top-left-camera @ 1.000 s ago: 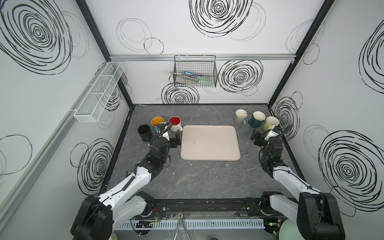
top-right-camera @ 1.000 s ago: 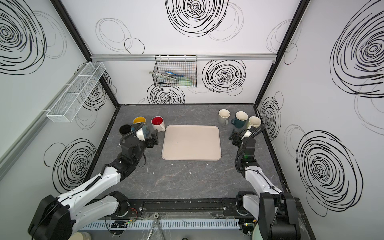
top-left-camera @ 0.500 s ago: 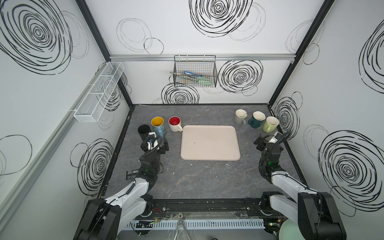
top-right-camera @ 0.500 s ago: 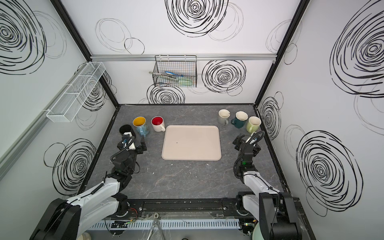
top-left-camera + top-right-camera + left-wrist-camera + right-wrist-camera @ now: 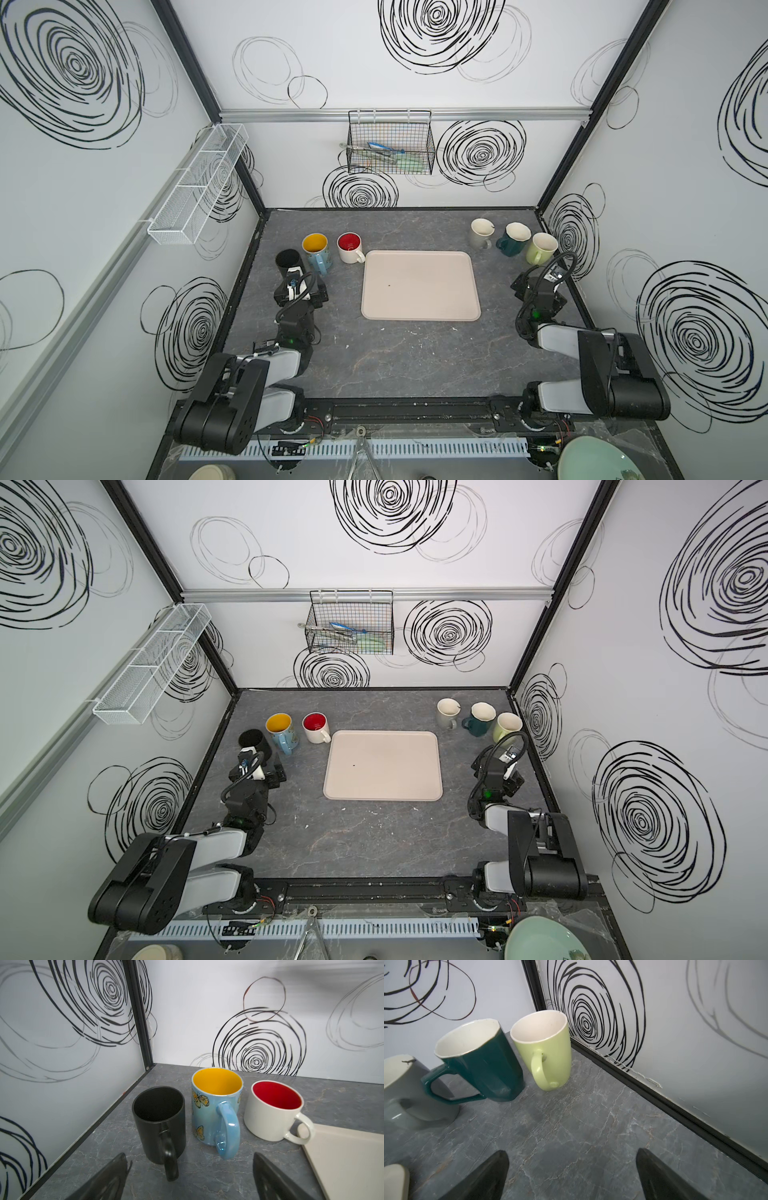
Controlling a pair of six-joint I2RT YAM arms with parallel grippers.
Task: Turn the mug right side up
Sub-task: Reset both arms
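Left claw [image 5: 189,1155] is wide open and empty, facing the upright black mug [image 5: 159,1118], blue mug [image 5: 216,1105] and white mug [image 5: 272,1113]; only the wrist view shows the blue mug's butterflies. Past the tray [image 5: 419,286], the right claw [image 5: 572,1151], also open and empty, faces the upright grey mug [image 5: 409,1088], dark green mug [image 5: 483,1064] and light green mug [image 5: 550,1049] on the table [image 5: 571,1118].

beige tray [image 5: 419,286] flat on the grey marbled table [image 5: 395,353], black wire basket [image 5: 430,143] of utensils [image 5: 380,153] on the back wall [image 5: 291,166], white mesh shelf [image 5: 199,183]
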